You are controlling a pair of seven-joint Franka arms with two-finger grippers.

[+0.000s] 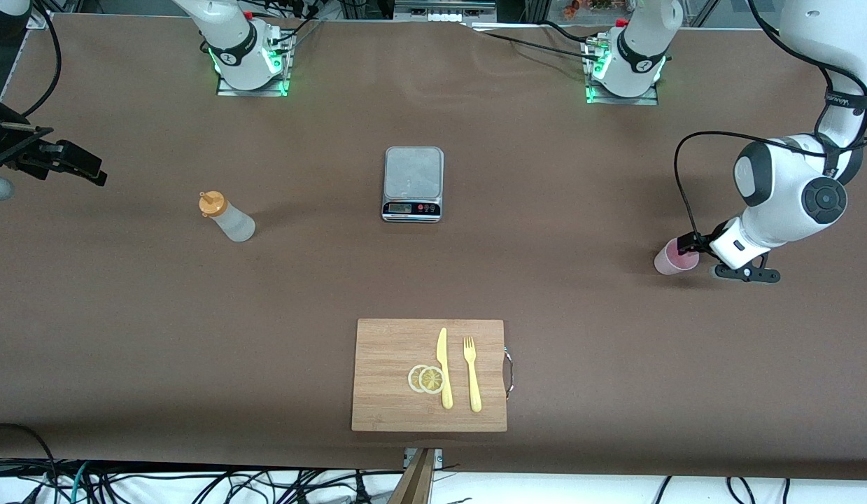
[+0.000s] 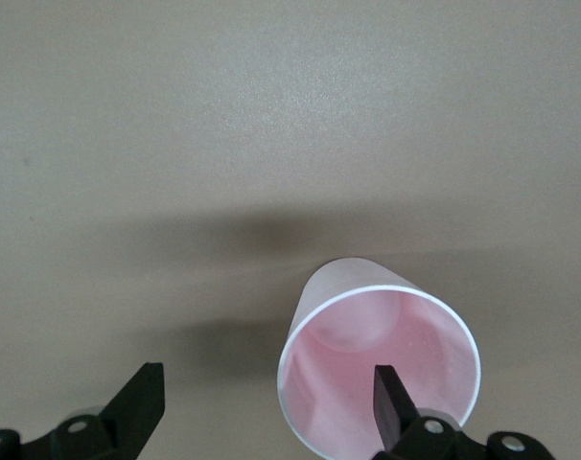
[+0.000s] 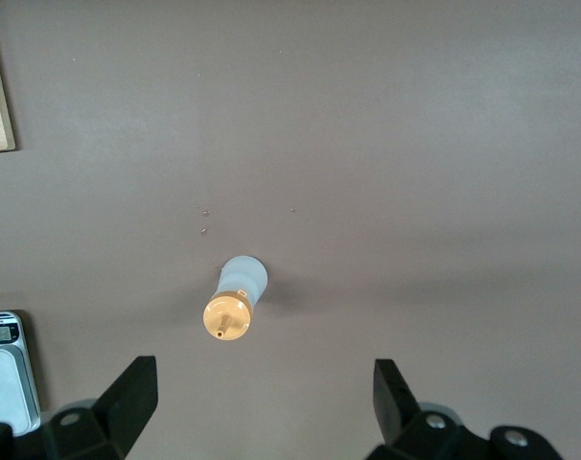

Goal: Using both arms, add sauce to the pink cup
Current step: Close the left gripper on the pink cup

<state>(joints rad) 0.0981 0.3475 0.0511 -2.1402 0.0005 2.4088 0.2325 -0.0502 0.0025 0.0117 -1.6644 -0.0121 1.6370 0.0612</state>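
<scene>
- The pink cup (image 1: 675, 257) stands on the brown table (image 1: 580, 182) toward the left arm's end. It is upright and looks empty inside.
- The left gripper (image 2: 267, 407) is low, right at the pink cup. Its fingers (image 2: 391, 398) are spread wide and are not squeezing anything. In the left wrist view one finger is inside the cup's mouth, near the rim, and the other finger is outside, out over the table. I cannot tell if the finger touches the cup wall.
- The sauce bottle (image 1: 228, 218) stands on the table toward the right arm's end, well apart from the cup. It is a small whitish bottle with an orange cap (image 1: 211, 203) on top.
- The right gripper (image 3: 262, 402) is up in the air near the right arm's end of the table. Its fingers are spread wide and hold nothing. In the right wrist view the bottle shows on the table below, between the two fingers and apart from them.
- A small kitchen scale (image 1: 413, 183) sits in the middle of the table, between the bottle and the cup. Nothing is on it.
- A wooden cutting board (image 1: 391, 392) lies nearer to the front camera than the scale.
- On the board lie a yellow knife (image 1: 443, 367), a yellow fork (image 1: 471, 374) beside it, and two lemon slices (image 1: 426, 379) touching the knife.
</scene>
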